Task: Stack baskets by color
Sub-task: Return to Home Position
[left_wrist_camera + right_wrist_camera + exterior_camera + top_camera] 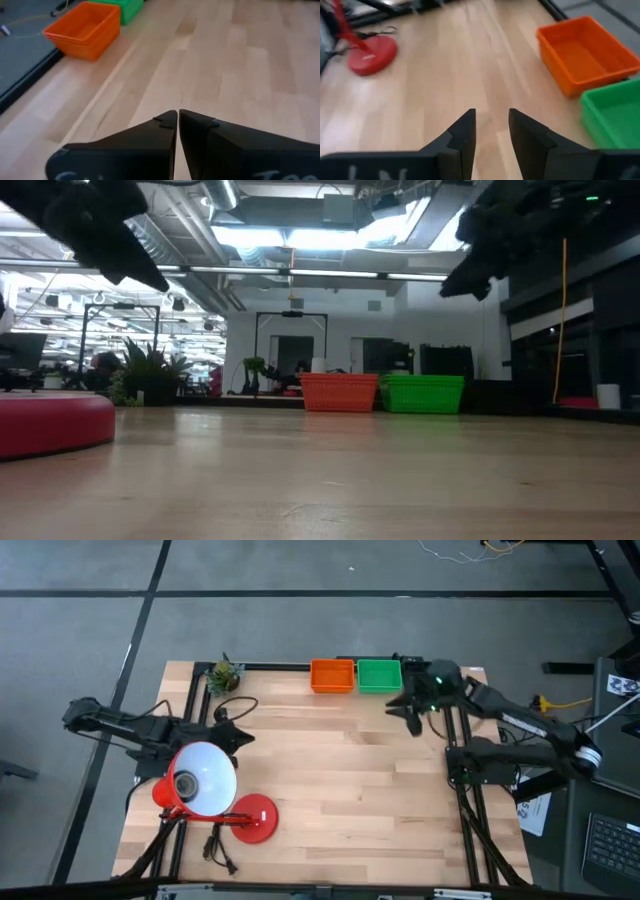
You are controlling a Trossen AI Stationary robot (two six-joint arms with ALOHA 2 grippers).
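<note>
Baskets can be made out on the wooden table (340, 780): one stack of orange rectangular plastic baskets (332, 675) and one stack of green rectangular plastic baskets (379, 674). These stand side by side at the table's far edge, very close together, the orange to the left of the green as the high view shows them. How many baskets make up each stack cannot be counted, since from above each reads as one rectangle. The inside of the top orange basket shows only its own orange floor, as does the green one. In both wrist views the green stack is cut off by the picture's edge. In the low view a dark low shape sits just beside the green stack, and whether it is a basket cannot be told. One red desk lamp with a white shade (203, 778) and one small potted plant (224, 675) occupy the table's left side. The left gripper (177, 114) hovers above the table near the lamp, its fingers (160, 135) clenched with nothing between them. The right gripper (491, 114) hangs near the green stack, its fingers (462, 135) released and apart over bare wood.
</note>
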